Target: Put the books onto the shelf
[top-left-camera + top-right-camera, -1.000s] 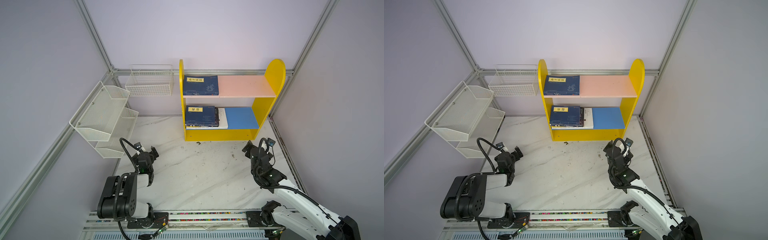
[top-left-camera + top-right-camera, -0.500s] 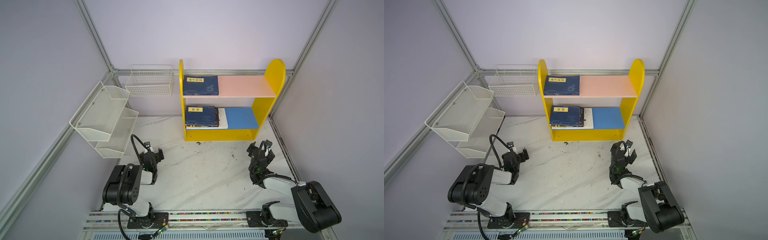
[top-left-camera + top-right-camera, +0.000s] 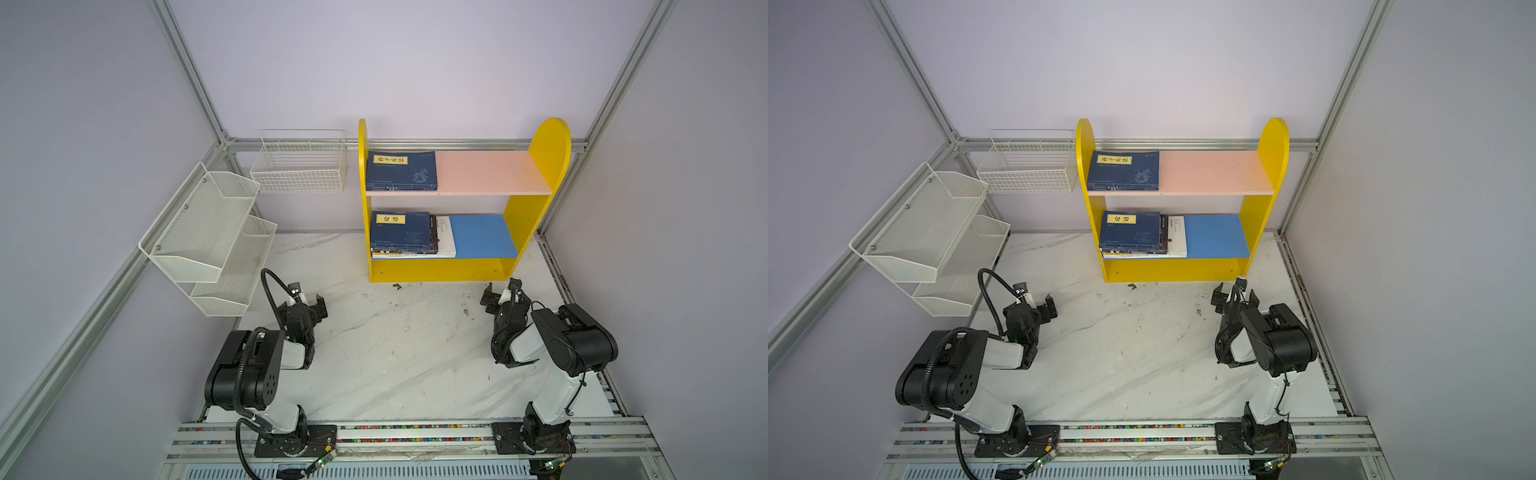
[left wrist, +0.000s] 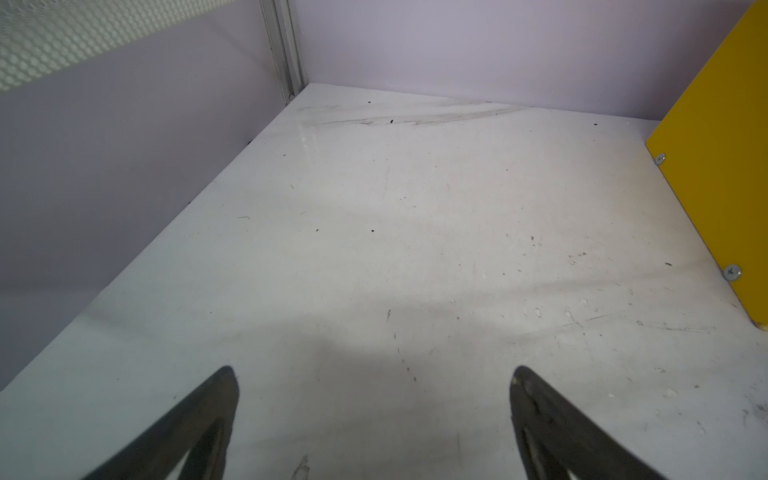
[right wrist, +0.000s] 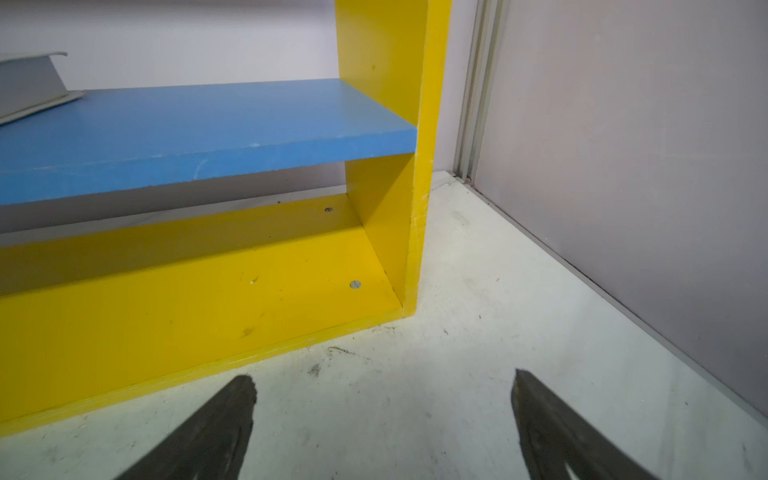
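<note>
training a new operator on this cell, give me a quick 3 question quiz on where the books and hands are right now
1. True or false: one navy book lies flat on the pink upper board of the shelf.
2. Where is the stack of books? A) in the white wire basket B) on the blue lower board, at its left end in both top views C) on the table
3. What does the left hand hold, and what does the right hand hold?
Key: 1 true. 2 B. 3 nothing; both hands are open and empty.
</note>
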`<state>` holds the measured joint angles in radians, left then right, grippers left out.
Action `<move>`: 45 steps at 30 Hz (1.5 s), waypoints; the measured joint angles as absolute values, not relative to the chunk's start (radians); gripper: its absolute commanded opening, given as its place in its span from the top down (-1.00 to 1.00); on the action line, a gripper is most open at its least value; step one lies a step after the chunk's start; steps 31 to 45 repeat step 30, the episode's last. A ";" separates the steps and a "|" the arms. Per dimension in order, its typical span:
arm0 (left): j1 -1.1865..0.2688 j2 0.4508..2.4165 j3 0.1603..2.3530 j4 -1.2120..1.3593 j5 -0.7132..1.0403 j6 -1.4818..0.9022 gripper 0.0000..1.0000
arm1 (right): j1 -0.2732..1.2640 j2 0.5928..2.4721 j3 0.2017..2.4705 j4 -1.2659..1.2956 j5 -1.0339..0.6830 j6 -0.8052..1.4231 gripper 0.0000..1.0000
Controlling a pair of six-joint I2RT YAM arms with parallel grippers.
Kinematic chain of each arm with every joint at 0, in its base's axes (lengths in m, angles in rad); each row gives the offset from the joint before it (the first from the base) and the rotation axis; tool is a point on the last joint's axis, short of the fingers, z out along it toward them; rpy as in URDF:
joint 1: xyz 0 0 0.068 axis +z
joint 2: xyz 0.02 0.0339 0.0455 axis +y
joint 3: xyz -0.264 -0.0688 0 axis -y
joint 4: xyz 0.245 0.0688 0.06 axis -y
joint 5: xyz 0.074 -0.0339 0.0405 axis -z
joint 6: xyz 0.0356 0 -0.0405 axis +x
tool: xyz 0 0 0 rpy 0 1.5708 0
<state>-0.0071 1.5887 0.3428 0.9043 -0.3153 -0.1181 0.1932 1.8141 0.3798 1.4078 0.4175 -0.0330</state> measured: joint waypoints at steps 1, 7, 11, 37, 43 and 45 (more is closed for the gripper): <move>-0.007 1.589 0.343 0.904 -0.315 -0.117 -0.99 | 0.172 1.812 0.408 1.383 0.384 -0.027 -0.95; -0.007 1.589 0.343 0.905 -0.316 -0.112 -0.99 | 0.092 1.801 0.467 1.348 0.296 -0.012 -0.95; -0.007 1.589 0.343 0.905 -0.317 -0.111 -0.99 | 0.095 1.801 0.462 1.342 0.279 -0.012 -0.95; -0.007 1.589 0.343 0.905 -0.318 -0.111 -1.00 | 0.096 1.801 0.461 1.328 0.268 -0.013 -0.95; -0.007 1.589 0.343 0.905 -0.318 -0.111 -1.00 | 0.096 1.801 0.461 1.328 0.268 -0.013 -0.95; -0.007 1.589 0.343 0.905 -0.318 -0.111 -1.00 | 0.096 1.801 0.461 1.328 0.268 -0.013 -0.95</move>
